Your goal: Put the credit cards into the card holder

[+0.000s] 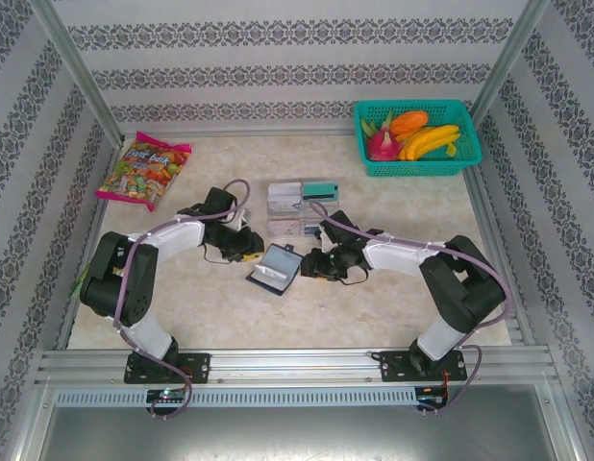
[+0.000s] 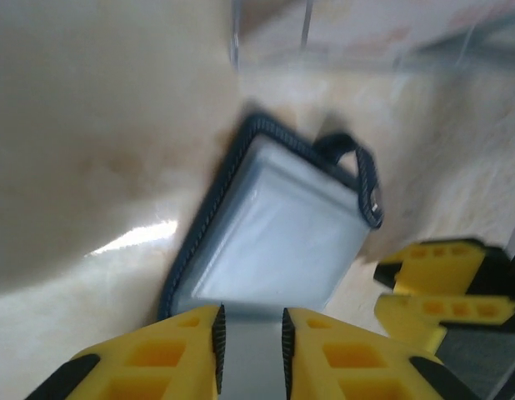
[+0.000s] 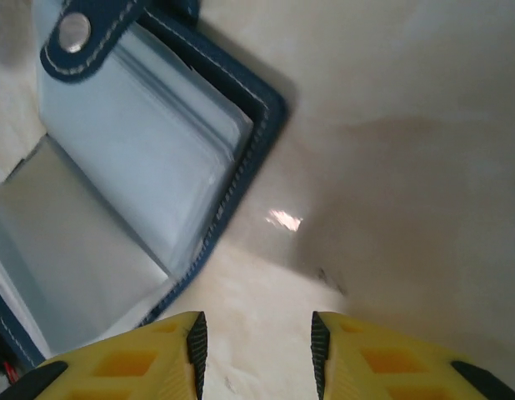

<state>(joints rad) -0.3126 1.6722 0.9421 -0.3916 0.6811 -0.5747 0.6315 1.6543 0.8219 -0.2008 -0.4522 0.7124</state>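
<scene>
One navy holder (image 1: 281, 262) lies open: clear sleeves, snap tab. About four cards (image 1: 285, 197) at its 12 o'clock. Right gripper (image 3: 256, 333) open, empty; left gripper (image 2: 250, 329) narrowed, grip unclear.

card holder (image 2: 274, 225): dark navy cover, pale stitching on the edge, silver snap, pale grey-blue sleeves.
credit cards (image 1: 299, 206): white-grey, one teal.
left gripper (image 2: 251, 342): yellow fingers, black pads.
right gripper (image 3: 256, 350): the same yellow and black.
arms (image 1: 172, 235): black and white.
basket (image 1: 417, 167): teal mesh.
fruit (image 1: 427, 139): yellow, orange, pink.
snack bag (image 1: 143, 171): pink, many-coloured print.
table (image 1: 374, 307): beige, marbled.
walls (image 1: 278, 38): white, bands of dark grey ornament.
</scene>
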